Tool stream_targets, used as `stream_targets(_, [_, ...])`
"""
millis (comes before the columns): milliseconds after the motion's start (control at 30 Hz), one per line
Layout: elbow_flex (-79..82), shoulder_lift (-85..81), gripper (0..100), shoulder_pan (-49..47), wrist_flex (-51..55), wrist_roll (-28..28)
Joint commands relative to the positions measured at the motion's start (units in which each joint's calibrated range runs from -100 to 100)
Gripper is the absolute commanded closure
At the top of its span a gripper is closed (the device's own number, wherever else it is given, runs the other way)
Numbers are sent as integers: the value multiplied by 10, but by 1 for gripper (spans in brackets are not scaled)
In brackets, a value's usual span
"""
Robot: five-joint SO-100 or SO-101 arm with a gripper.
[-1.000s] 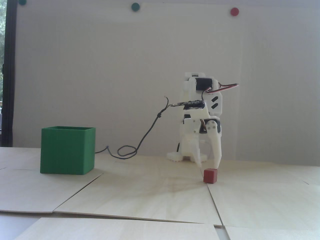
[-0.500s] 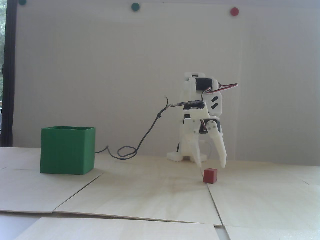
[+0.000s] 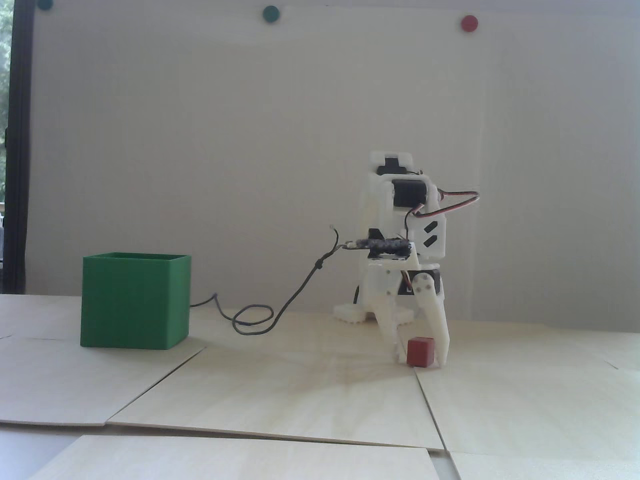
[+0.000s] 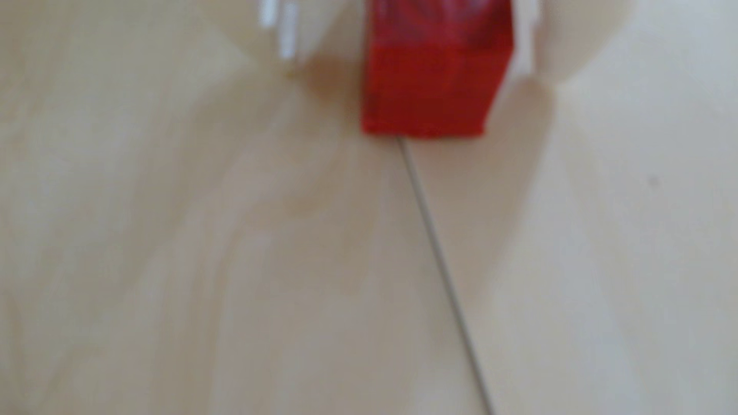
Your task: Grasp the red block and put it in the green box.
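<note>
The red block (image 3: 420, 352) is a small dark-red cube resting on the pale wooden table, right of centre in the fixed view. My white gripper (image 3: 421, 359) has come down over it, open, with one finger on each side and the tips close to the table. In the wrist view the red block (image 4: 431, 91) fills the top centre. The right finger (image 4: 526, 48) lies close against it, and the left finger (image 4: 288, 36) stands apart with a gap. The gripper (image 4: 407, 64) has not closed on the block. The green box (image 3: 135, 300) stands far to the left, open at the top.
A dark cable (image 3: 260, 315) loops on the table between the box and the arm's base (image 3: 350, 312). Seams (image 3: 430, 400) run between the wooden panels, one passing under the block. Round magnets, green (image 3: 270, 13) and red (image 3: 469, 23), stick to the back wall.
The gripper hung just above the block, spread its fingers wider, then dropped so that they now straddle the block. Block and box have not moved.
</note>
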Motion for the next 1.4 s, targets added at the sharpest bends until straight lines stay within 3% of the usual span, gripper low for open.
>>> stream_targets(0, [-27, 2, 99, -14, -23, 4])
stream_targets(267, [-28, -34, 98, 12, -54, 1])
stream_targets(533, [-27, -238, 98, 81, -46, 1])
stream_targets(700, [-21, -380, 98, 191, -46, 4])
stream_targets(800, [-12, -430, 98, 305, -46, 5])
stream_targets(1067, [45, -432, 98, 455, -89, 20])
stream_targets(1367, [91, -366, 98, 517, -223, 20])
